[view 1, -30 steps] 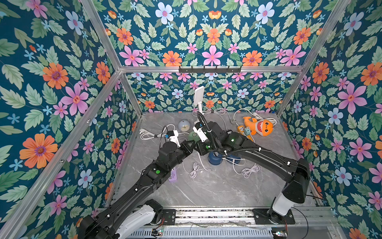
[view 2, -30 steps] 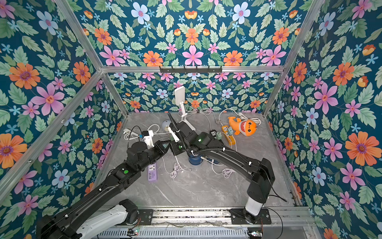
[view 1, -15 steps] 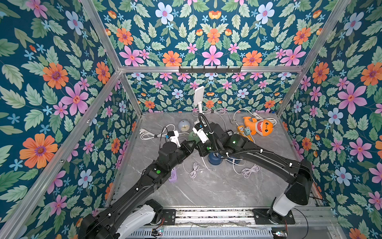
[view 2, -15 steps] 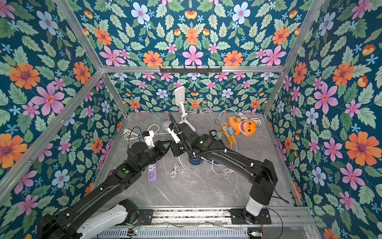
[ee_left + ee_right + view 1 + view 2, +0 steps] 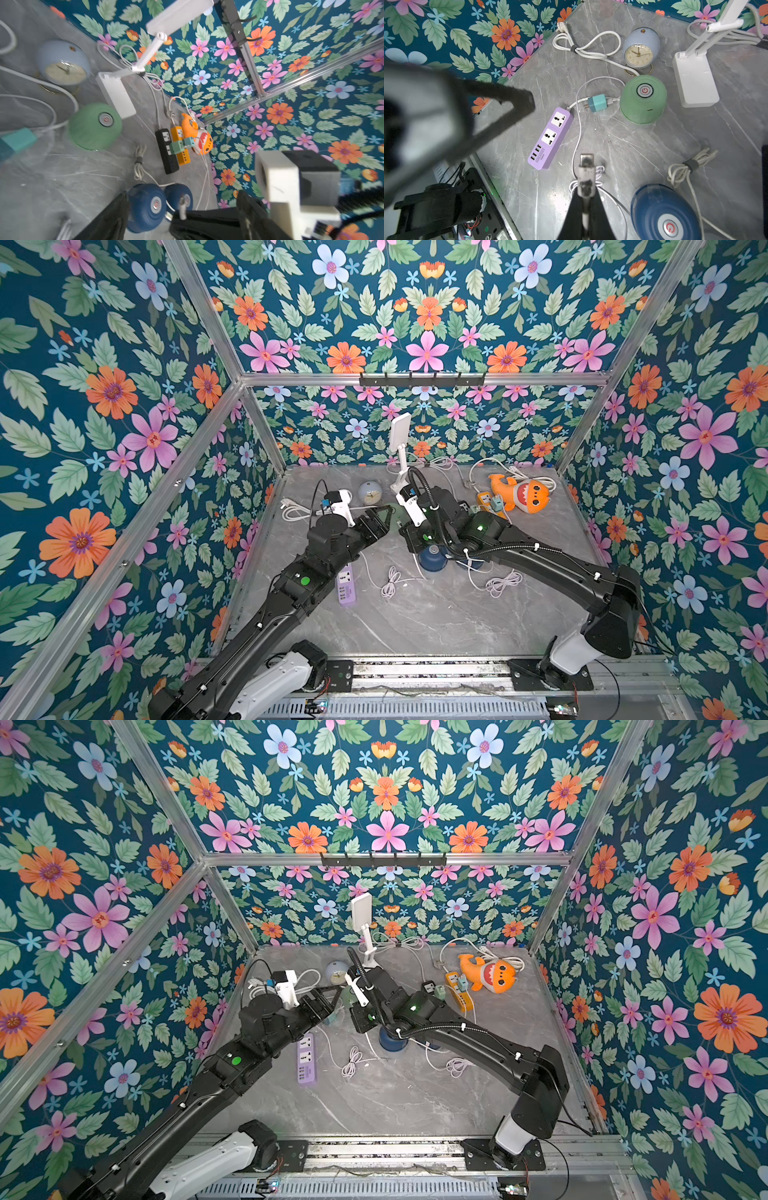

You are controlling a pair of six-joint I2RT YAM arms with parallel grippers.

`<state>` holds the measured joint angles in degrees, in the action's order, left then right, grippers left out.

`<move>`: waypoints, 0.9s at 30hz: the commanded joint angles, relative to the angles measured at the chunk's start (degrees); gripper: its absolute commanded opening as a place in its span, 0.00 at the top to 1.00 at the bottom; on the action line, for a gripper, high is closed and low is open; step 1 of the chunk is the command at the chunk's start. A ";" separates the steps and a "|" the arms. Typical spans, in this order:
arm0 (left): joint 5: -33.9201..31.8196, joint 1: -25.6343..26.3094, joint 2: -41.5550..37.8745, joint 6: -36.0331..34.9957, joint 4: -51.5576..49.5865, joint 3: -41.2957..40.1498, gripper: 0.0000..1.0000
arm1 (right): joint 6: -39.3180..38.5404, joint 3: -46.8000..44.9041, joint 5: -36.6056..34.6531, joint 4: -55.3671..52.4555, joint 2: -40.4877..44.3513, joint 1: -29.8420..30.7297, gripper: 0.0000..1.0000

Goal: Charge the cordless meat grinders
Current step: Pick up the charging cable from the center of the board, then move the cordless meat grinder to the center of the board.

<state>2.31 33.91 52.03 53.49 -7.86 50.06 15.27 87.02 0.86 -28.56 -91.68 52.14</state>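
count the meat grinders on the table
3: pale green grinder beside the alarm clock; navy grinder and second navy grinder side by side under the right arm.

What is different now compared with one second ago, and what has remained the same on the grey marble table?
The left gripper opened wide, seemingly releasing the white cable's metal-tipped plug; the right gripper closed on that plug and holds it. The left gripper drew back and up a little; the right one moved only slightly. The pale green dome-shaped plastic grinder, two navy blue dome grinders and the purple plastic power strip stayed in place.
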 commanded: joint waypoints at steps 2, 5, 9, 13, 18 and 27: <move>-4.09 -1.88 0.72 -8.10 -5.77 0.57 0.15 | -0.69 -1.95 0.03 0.59 1.96 -1.01 1.00; -4.24 -2.58 2.13 -12.90 -5.45 0.09 0.14 | -0.24 -3.41 1.96 0.44 3.10 -2.30 1.00; -4.07 -2.54 6.91 -21.40 -3.66 -0.98 0.12 | 1.07 -5.52 4.41 0.08 4.61 -5.02 1.00; -6.48 -2.58 14.32 -27.43 -2.05 -0.61 0.09 | 1.75 -8.27 5.12 -0.12 6.39 -6.91 1.00; -8.74 -2.54 25.81 -32.55 -0.48 5.46 0.07 | 1.84 -10.25 4.76 -1.08 7.69 -7.14 1.00; -12.14 -2.88 46.55 -39.38 -6.45 24.05 0.07 | 2.79 -14.01 4.18 -1.42 10.11 -7.23 1.00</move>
<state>-8.03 31.27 95.11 17.58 -11.73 71.00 17.06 73.54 5.56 -29.85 -82.21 44.93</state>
